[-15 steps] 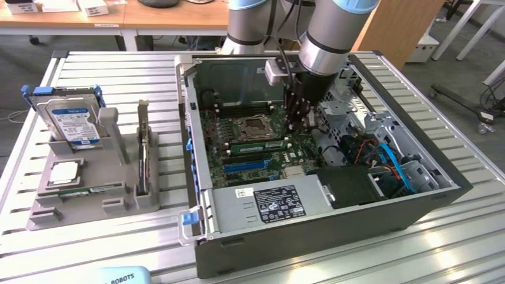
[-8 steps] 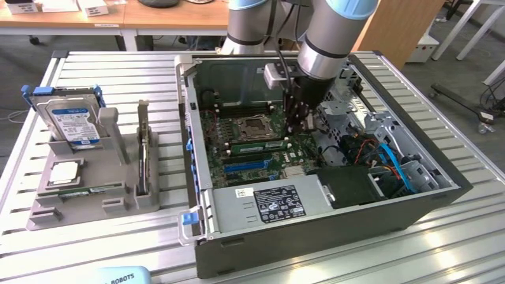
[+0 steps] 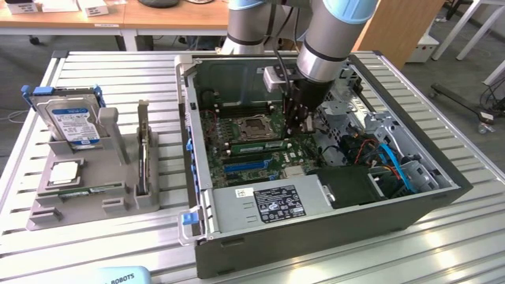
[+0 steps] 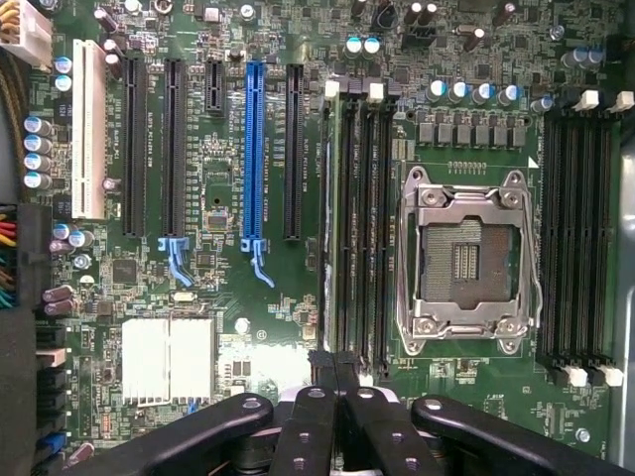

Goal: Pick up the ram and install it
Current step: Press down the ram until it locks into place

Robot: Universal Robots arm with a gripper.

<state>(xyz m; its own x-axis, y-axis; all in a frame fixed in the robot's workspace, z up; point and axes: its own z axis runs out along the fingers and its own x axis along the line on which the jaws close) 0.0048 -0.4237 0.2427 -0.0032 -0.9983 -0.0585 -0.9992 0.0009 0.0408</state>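
Black metal fingers (image 4: 310, 421) pressed together, seemingly pinching nothing; tips by the thin green ram stick (image 3: 256, 144) (centre frame, slotted beside the empty silver socket (image 4: 464, 260)), likely pushing it home.

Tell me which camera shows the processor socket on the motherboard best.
The wrist view: it looks straight onto the processor socket, with its metal frame and the bare contact field in the middle plain to see. The exterior view shows the same socket at a slant, deep in the computer case, with little of its inside.
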